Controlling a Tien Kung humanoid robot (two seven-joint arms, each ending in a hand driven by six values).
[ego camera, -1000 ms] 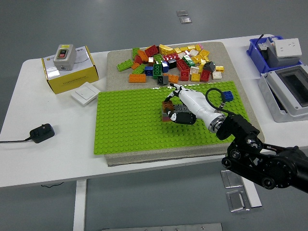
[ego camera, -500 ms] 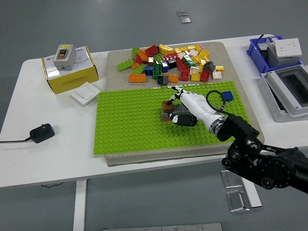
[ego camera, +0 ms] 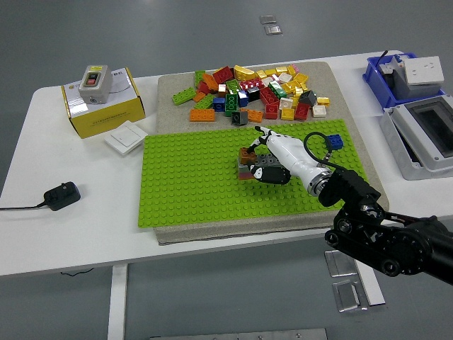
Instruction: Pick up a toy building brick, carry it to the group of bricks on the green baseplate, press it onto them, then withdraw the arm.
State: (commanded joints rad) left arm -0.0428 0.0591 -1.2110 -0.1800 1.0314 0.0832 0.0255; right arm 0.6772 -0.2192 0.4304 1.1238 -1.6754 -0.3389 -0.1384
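The green baseplate (ego camera: pixel 191 180) lies on a beige mat in the middle of the table. A small group of bricks (ego camera: pixel 247 161) stands on it, with a brown brick on top and dark and red ones below. My right hand (ego camera: pixel 269 161), white with black fingertips, rests against the right side of this group. One fingertip is on the brown brick, and a grey brick (ego camera: pixel 264 161) of the group lies under the hand. The black right arm comes in from the lower right. Part of the group is hidden under the hand. The left arm is out of sight.
A loose pile of coloured bricks (ego camera: pixel 255 91) lies on the mat behind the baseplate. A single blue brick (ego camera: pixel 334 141) sits at the plate's right end. A yellow box (ego camera: pixel 102 106), a white switch plate (ego camera: pixel 126 138) and a black adapter (ego camera: pixel 62 195) are at the left. A blue bin (ego camera: pixel 396 78) and a grey enclosure (ego camera: pixel 425 138) are at the right.
The right hand has shifted only slightly at the group of bricks, and the wrist has turned a little. The bricks on the plate stay where they were.
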